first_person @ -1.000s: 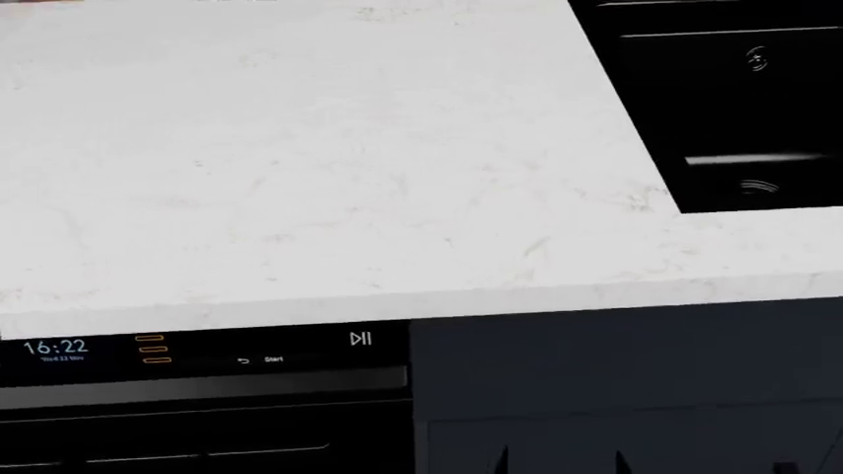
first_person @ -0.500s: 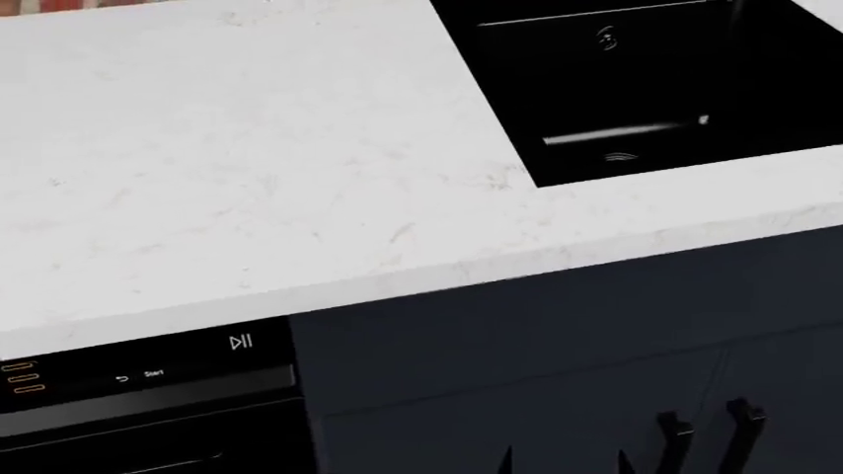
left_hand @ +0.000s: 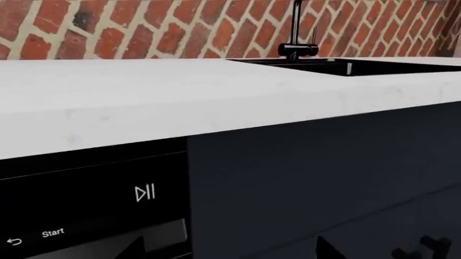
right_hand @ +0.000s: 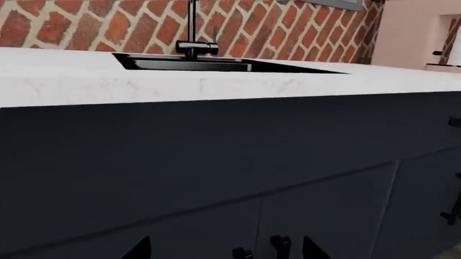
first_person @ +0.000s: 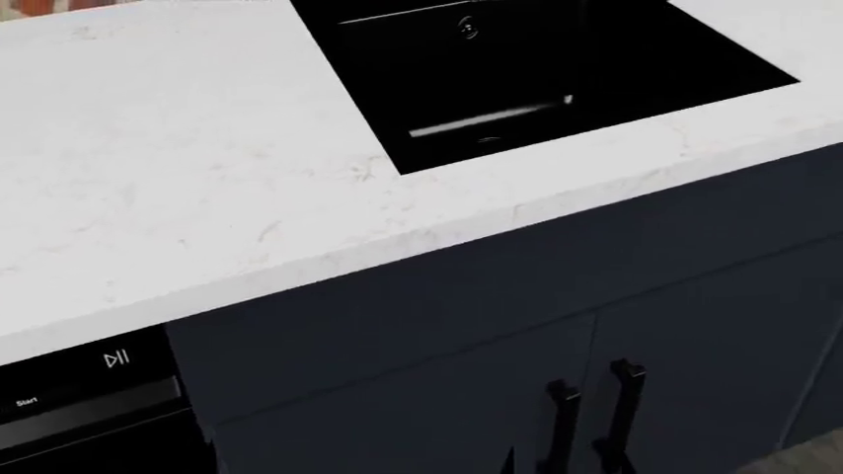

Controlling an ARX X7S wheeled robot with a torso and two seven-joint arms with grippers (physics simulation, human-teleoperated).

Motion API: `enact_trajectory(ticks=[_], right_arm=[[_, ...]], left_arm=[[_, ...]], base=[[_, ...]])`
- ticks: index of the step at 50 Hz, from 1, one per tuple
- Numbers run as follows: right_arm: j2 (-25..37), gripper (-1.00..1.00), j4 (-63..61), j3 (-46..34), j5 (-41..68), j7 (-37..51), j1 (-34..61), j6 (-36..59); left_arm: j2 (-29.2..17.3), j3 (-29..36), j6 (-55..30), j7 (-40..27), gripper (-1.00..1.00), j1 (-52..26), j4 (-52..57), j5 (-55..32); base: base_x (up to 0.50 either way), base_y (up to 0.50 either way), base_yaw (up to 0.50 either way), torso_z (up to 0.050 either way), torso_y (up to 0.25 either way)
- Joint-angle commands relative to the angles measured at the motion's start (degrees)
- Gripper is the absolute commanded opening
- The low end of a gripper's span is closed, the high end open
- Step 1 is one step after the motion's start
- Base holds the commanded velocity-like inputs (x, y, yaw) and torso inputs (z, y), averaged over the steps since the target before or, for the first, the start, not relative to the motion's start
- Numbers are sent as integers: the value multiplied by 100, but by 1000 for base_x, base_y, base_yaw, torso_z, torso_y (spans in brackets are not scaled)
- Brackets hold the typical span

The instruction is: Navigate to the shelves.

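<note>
Two hands barely make it into frame here, just dark fingertips poking in at the edge of each wrist view: the left hand (left_hand: 230, 251) has its tips well apart, so it looks spread, and the right hand (right_hand: 224, 251) is spread too, nothing between the fingers on either one. The shelves don't show in any of the three views, so I can't tell where they are from here. What the head view looks down on is a white marbled bench (first_person: 197, 178) with a black sink (first_person: 527, 69) sunk into it, and navy cabinet doors (first_person: 435, 415) below with a pair of black handles (first_person: 626, 405) side by side. Off to the robot's left, under the same bench, there's a black appliance panel (left_hand: 94, 205) with a "Start" label and a play/pause symbol. Both wrist views look along the bench front and catch a black faucet (left_hand: 297, 32) behind the sink against a red brick wall (left_hand: 144, 27); the right wrist view also has a pink wall (right_hand: 411, 32) past the end of the brick
</note>
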Motion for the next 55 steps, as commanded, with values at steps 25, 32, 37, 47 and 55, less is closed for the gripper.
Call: enact_trajectory(ticks=[25, 32, 37, 47, 55], right_arm=[[138, 100, 45, -127, 195, 114, 51, 17], [153, 100, 30, -169, 179, 162, 59, 29], [158, 100, 99, -181, 205, 174, 100, 11], [186, 100, 96, -207, 245, 212, 112, 12], [206, 100, 105, -229, 257, 252, 104, -20]], left_arm=[[-76, 102, 22, -81, 100, -55, -20, -194], [-107, 117, -9, -108, 100, -51, 27, -223], [-110, 130, 29, -108, 100, -85, -40, -238], [-114, 162, 71, -129, 100, -139, -127, -257], [-133, 190, 74, -157, 100, -122, -93, -275]], base=[[-17, 9, -500, 0, 0], [-17, 11, -500, 0, 0], [-16, 12, -500, 0, 0], [-15, 12, -500, 0, 0], [-15, 13, -500, 0, 0]])
